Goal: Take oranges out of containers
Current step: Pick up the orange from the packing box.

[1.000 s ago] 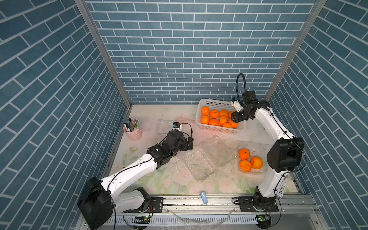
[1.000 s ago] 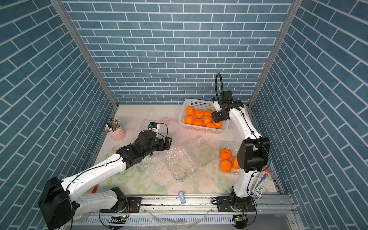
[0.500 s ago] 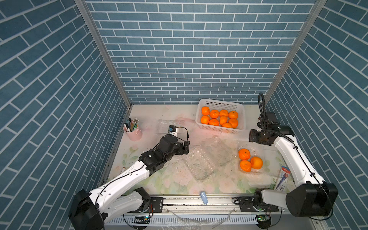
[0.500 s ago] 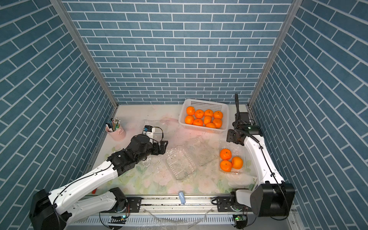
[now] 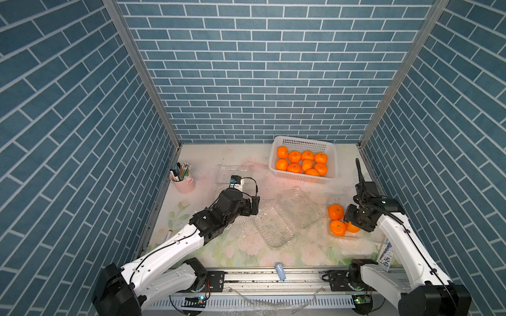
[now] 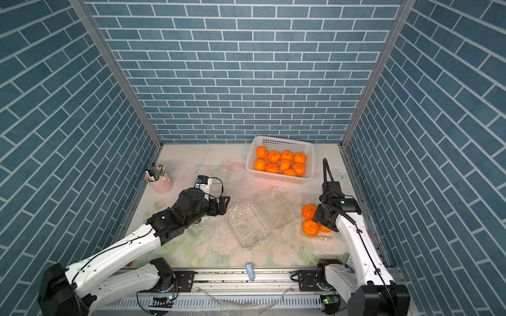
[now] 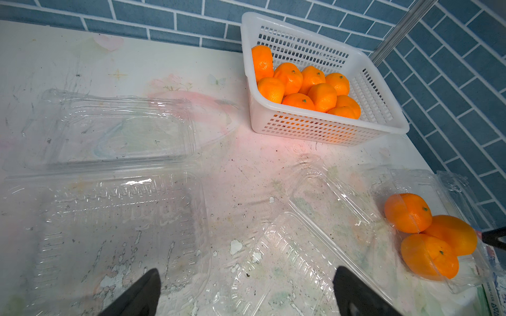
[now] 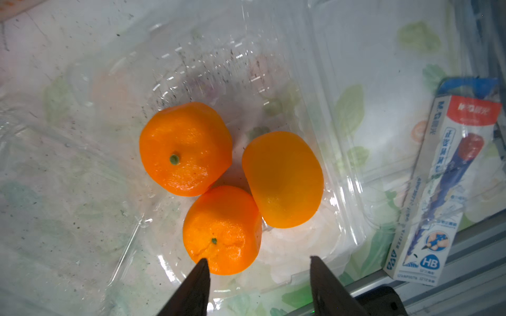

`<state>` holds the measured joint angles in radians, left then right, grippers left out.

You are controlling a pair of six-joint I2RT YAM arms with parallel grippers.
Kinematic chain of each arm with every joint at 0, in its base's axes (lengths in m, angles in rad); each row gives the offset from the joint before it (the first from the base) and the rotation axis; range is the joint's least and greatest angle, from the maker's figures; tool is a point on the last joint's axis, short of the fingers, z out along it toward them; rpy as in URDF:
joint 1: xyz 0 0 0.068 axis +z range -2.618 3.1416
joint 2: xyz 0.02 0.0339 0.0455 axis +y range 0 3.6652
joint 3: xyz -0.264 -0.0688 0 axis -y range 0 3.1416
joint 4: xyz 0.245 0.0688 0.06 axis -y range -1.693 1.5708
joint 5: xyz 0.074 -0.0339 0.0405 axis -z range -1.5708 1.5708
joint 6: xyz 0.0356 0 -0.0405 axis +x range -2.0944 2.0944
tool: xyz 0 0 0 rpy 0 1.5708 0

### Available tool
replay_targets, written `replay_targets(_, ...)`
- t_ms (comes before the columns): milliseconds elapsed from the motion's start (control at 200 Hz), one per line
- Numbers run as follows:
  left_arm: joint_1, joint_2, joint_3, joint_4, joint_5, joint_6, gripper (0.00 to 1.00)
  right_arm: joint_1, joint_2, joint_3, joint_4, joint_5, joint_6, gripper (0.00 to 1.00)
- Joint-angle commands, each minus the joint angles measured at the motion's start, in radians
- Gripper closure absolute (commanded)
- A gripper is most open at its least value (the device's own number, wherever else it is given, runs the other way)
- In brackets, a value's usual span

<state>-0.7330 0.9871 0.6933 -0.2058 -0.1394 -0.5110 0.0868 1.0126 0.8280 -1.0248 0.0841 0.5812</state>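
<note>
Three oranges (image 8: 186, 149) (image 8: 221, 229) (image 8: 283, 179) lie in the open clear container (image 8: 219, 68) at the right, seen in both top views (image 5: 336, 212) (image 6: 309, 212). My right gripper (image 8: 258, 261) hovers just above them, open, with one fingertip (image 8: 202, 266) beside the nearest orange and nothing between the jaws. My left gripper (image 7: 247, 273) (image 5: 254, 205) is open wide over the table between two empty containers: one in the middle (image 5: 273, 227) (image 7: 287, 260) and one at the back left (image 5: 232, 172) (image 7: 109, 136). Both lie open.
A white perforated basket (image 5: 304, 142) at the back right holds several oranges (image 5: 301, 162). A pink cup of pens (image 5: 183, 182) stands at the left edge. A pencil box (image 8: 443, 191) lies by the right container near the front rail.
My right arm has swung from the basket forward to above the three oranges in the right container. The left gripper has drifted slightly toward the front, staying open.
</note>
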Motion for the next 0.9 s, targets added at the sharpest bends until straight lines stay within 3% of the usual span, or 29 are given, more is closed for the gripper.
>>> replay_targets(0, 0.006, -0.023, -0.038, 0.023, 0.002, -0.016, 0.01, -0.001, -0.003, 0.004, -0.003, 0.024, 0.092, 0.41)
replay_targets(310, 0.006, -0.060, -0.070, 0.051, 0.011, -0.026, 0.01, -0.006, 0.060, -0.050, 0.039, 0.148, 0.201, 0.41)
replay_targets(430, 0.006, -0.064, -0.085, 0.076, 0.038, -0.038, 0.01, -0.008, 0.156, -0.035, 0.034, 0.169, 0.187, 0.41)
replay_targets(895, 0.005, -0.031, -0.086, 0.102, 0.047, -0.050, 0.01, -0.009, 0.273, -0.042, 0.188, 0.116, 0.048, 0.42)
